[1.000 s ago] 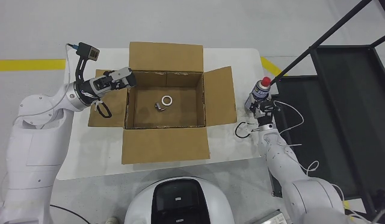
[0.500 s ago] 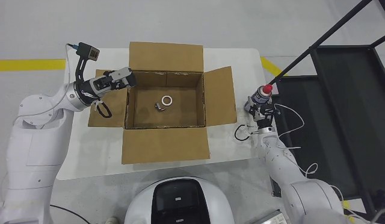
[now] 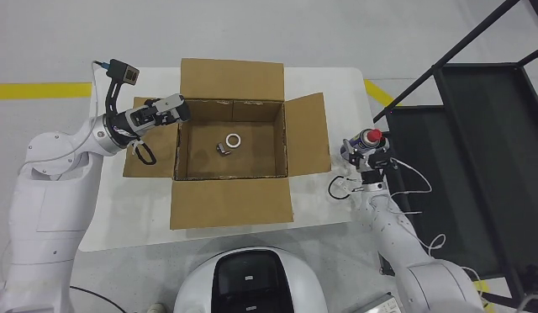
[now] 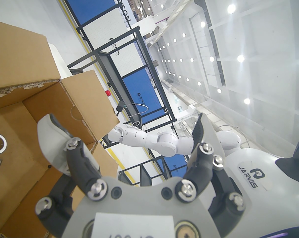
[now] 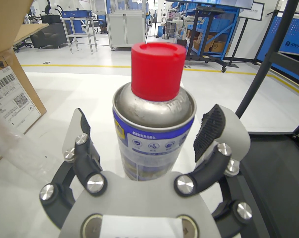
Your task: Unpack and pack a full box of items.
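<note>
Spray can (image 5: 154,130) stands upright on tabletop (image 3: 324,77), long axis vertical, red cap up; your R end effector (image 5: 145,122) sits spread around it, no contact.

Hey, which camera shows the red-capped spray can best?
The right wrist view: the spray can stands upright, close up, inside the open right gripper. The top view shows it small, near the table's right edge. The left wrist view faces the box.

Table (image 3: 332,86): white, rounded corners. Bearing:
1. Cardboard box (image 3: 231,199), open, four flaps spread outward, about mid-table.
2. Spray can (image 3: 367,137), red cap, upright, at the table's right edge, near the box's right flap, not touching it.
</note>
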